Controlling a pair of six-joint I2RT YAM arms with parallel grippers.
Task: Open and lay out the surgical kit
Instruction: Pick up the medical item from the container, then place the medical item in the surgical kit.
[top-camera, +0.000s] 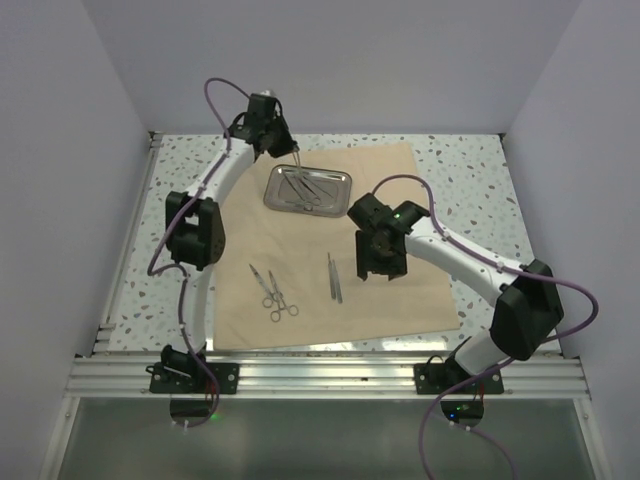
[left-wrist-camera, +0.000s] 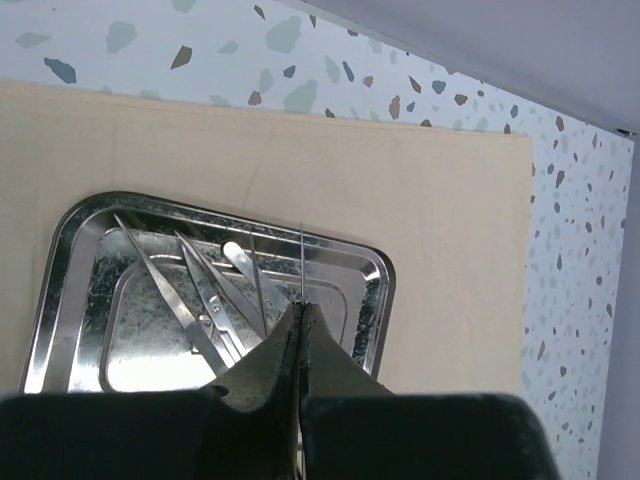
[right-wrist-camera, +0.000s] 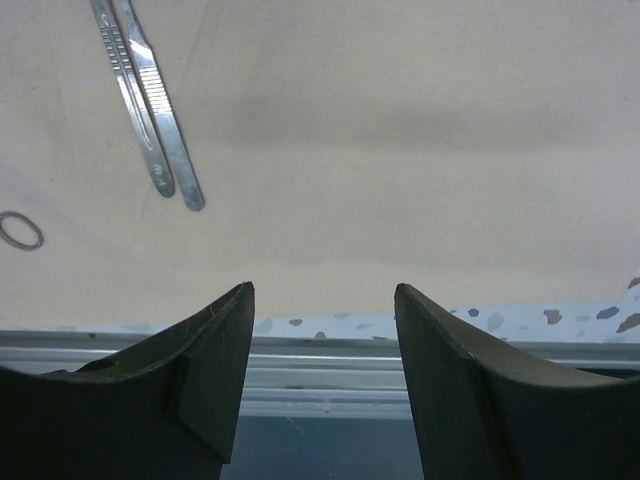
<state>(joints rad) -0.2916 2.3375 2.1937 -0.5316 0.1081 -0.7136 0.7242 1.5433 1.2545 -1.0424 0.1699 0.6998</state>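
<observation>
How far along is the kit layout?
Done: cloth spread flat; two ring-handled instruments and two scalpel handles laid on it. In hand: left claw shut on a thin instrument over the tray; right claw open, empty. Left: several instruments lie in the tray.

A white desk top flecked with grey, blue and brown terrazzo chips (top-camera: 470, 170) is boxed in by plain pale lavender-grey walls (top-camera: 340, 60) behind and at both sides. A silver slotted aluminium rail (top-camera: 330, 378) runs along its near edge, above a glossy grey panel (top-camera: 330, 440). The light is soft and even.
</observation>
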